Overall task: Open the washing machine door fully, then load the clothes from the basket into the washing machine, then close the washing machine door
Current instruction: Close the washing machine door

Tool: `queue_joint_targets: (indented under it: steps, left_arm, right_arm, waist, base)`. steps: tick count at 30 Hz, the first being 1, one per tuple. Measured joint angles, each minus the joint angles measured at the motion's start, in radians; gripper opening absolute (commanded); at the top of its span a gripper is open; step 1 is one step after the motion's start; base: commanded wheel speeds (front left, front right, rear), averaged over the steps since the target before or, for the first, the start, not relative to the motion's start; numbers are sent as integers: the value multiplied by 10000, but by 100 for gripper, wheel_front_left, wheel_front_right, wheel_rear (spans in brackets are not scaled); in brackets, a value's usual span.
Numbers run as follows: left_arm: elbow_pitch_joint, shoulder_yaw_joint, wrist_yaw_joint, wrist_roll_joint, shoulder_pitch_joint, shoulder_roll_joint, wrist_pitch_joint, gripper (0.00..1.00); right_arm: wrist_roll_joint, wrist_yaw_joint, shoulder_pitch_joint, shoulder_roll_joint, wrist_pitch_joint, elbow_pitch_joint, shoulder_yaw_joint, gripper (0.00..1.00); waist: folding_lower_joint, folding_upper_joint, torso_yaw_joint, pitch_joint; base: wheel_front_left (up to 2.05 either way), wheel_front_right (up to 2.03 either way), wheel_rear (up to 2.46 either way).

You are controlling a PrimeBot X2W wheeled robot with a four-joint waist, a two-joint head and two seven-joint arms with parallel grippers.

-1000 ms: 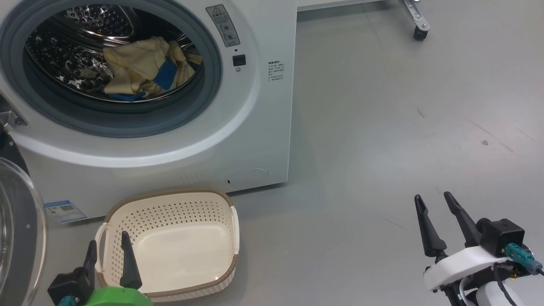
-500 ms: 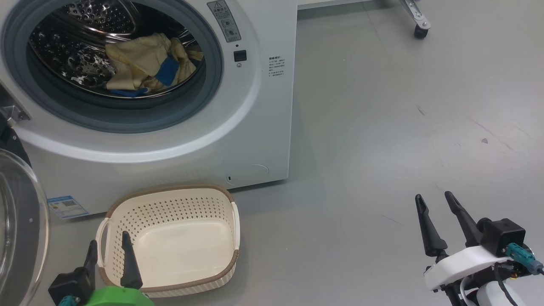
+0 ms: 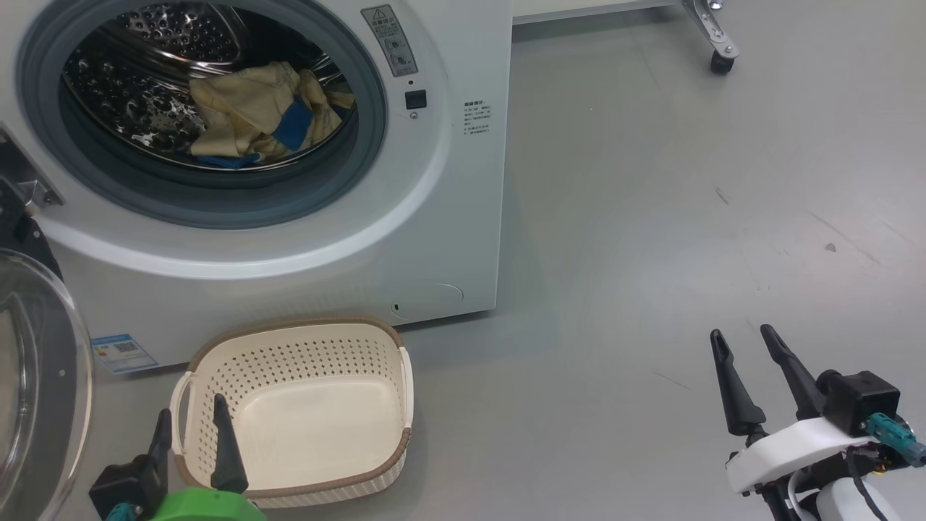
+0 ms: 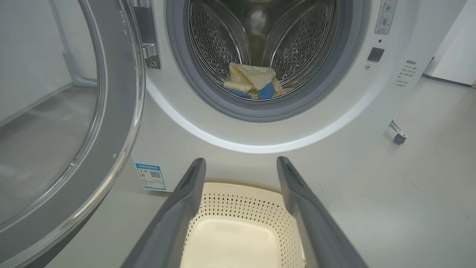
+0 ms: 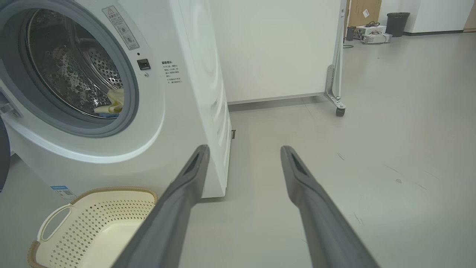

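The washing machine door [image 3: 51, 391] stands open at the left. The clothes [image 3: 260, 119] lie in the drum of the washing machine [image 3: 448, 217]. The empty basket [image 3: 289, 354] sits on the floor just before it. The left gripper [image 3: 192, 407] hangs over the basket's near rim and the right gripper [image 3: 741, 333] over bare floor. Each has its 2 fingers spread apart and holds nothing.

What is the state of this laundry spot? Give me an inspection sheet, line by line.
Surface: grey floor, a few scuff marks.
Job's things: washing machine with its door swung open at the head view's left; clothes lying in the drum; basket empty, on the floor in front.
Clutter: nothing seen.
Grippers: left gripper open, over the basket's near edge, holding nothing; right gripper open over bare floor, holding nothing.
Cables: teal plug and dark cable at the right wrist.
Surroundings: white panel on a wheeled foot; bin and boxes far off.
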Motion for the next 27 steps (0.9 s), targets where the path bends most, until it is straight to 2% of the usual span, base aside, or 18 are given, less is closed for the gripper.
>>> queue_joint_targets:
  steps: [15,27]
  left_arm:
    - [109,-238,0,-77,1,2,0,100]
    - [155,-280,0,-77,39,4,0,100]
  right_arm:
    - [-29,0,22,-67,0,-2,-100,100]
    - [-56,0,179,-61,0,-48,-111,100]
  waist:
    - [0,0,676,-282]
    - [0,0,1655,-505]
  base:
    - [0,0,0]
    - [0,0,0]
